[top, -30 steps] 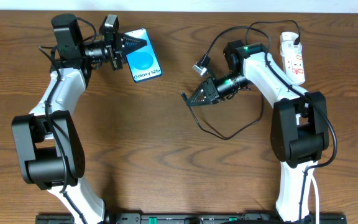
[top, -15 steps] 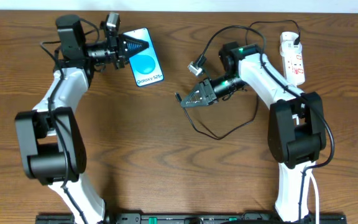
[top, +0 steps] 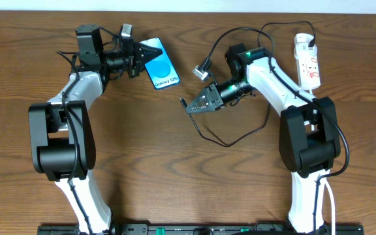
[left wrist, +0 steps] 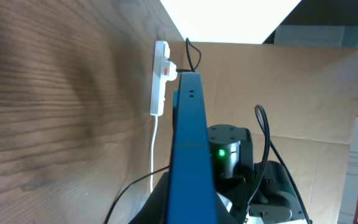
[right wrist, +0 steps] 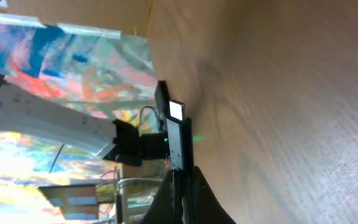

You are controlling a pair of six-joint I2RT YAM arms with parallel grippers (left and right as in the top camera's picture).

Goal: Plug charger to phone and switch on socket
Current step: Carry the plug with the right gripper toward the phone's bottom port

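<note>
Counts: one phone (top: 162,64), one charger (top: 229,144), one socket (top: 307,62).

Place: a robot lab or test bench.
Rig: 2 white and black machines, the left arm (top: 64,130) and the right arm (top: 309,140), stand at 1 edge of a wooden table (top: 149,170).
Surroundings: a plain cardboard panel (left wrist: 303,93) and a colourful printed sheet (right wrist: 73,68).

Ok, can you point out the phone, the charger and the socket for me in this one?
phone (top: 162,67): overhead view, on its blue screen.
charger (right wrist: 178,143): right wrist view, on the black connector body.
socket (top: 308,62): overhead view, on the white body of the strip.
</note>
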